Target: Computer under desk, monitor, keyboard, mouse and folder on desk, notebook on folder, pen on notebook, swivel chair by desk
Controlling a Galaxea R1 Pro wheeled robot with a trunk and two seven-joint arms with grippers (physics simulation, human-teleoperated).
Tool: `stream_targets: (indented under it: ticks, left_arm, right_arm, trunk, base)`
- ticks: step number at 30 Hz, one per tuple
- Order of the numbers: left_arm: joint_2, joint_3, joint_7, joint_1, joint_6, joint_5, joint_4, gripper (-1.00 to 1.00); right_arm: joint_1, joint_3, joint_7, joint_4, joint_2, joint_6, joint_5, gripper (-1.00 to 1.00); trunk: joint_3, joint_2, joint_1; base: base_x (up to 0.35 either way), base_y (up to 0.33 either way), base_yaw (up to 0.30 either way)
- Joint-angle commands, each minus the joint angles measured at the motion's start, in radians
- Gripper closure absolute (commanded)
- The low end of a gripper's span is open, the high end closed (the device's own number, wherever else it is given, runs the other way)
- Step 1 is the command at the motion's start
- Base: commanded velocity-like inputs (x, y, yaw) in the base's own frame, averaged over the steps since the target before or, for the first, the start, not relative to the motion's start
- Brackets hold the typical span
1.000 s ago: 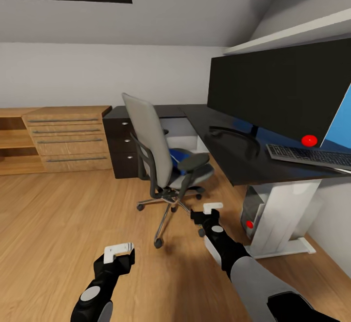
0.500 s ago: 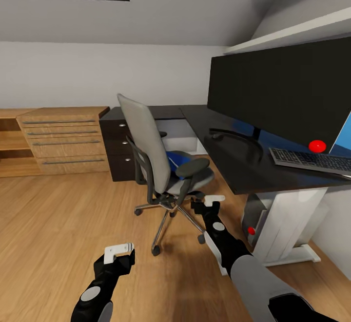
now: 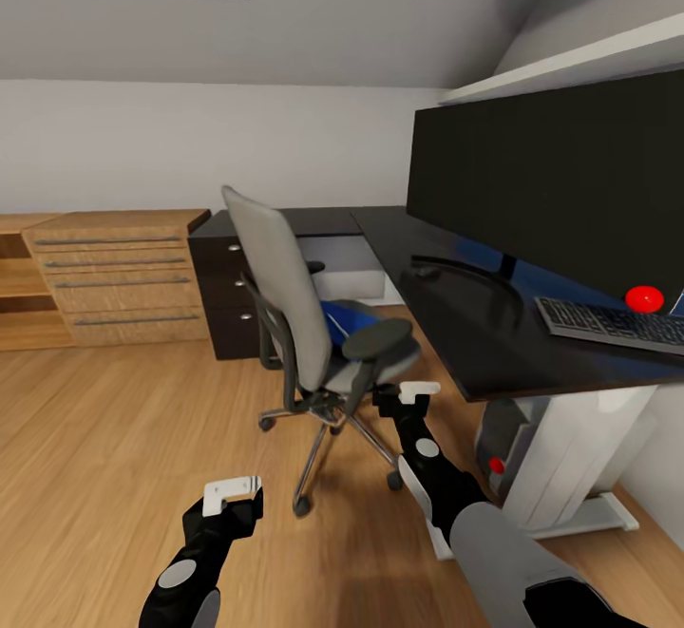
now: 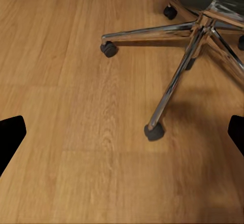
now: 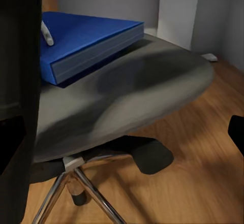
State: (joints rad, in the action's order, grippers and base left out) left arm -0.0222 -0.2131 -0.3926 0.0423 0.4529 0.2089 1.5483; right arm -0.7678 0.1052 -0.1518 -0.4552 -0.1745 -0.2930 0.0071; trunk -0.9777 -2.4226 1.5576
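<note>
Wooden flooring spreads under the swivel chair (image 3: 313, 324), which carries the folder (image 5: 84, 38) and pen (image 5: 47, 33) beside the desk (image 3: 456, 300) holding monitor (image 3: 560, 181) and keyboard (image 3: 613, 322). Both the left gripper (image 3: 233, 492) and right gripper (image 3: 416, 390) hang parted, empty.

Two robot arms with glossy black casings reach into the head view. The left arm's black wrist segment (image 3: 195, 566) carries a round pale grey disc, and its gripper (image 3: 233, 492) ends in white, squared fingertip blocks. The right arm's black forearm (image 3: 432, 476) bears a similar grey disc and white side panel, widening into a smooth grey upper-arm shell (image 3: 499, 561); its gripper (image 3: 416, 390) is also white-tipped.
</note>
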Motion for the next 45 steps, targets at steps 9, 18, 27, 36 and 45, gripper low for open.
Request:
stream_targets:
  ticks: [9,18,27,36,45]
  left_arm:
    - [0.001,-0.002,-0.009,0.001,0.003,0.010,0.000,-1.00]
    - [0.001,-0.002,-0.009,0.001,0.003,0.010,0.000,-1.00]
    - [0.001,0.000,-0.009,0.001,0.003,0.012,0.000,-1.00]
    - [0.001,0.001,-0.008,0.001,0.003,0.014,-0.008,-1.00]
    - [0.001,0.000,-0.009,0.001,0.003,0.013,-0.016,-1.00]
  right_arm:
    - [0.000,0.006,-0.008,0.003,0.000,-0.002,-0.003,-1.00]
    - [0.001,0.009,-0.041,0.005,0.000,-0.002,-0.004,-1.00]
    - [0.001,0.011,-0.055,0.006,0.000,-0.003,-0.004,-1.00]
    - [0.001,0.011,-0.055,0.006,0.000,-0.003,-0.004,-1.00]
    - [0.001,0.011,-0.055,0.006,0.000,-0.003,-0.004,-1.00]
  trunk:
    - [-0.001,0.000,0.000]
    - [0.001,0.000,0.000]
    - [0.004,0.000,0.000]
    - [0.007,0.000,0.000]
    - [0.011,0.000,0.000]
  base:
    - [0.031,0.000,0.003]
    - [0.001,0.000,0.200]
    - [0.000,0.000,0.261]
    - [-0.029,0.126,0.263]
    - [-0.002,0.014,0.264]
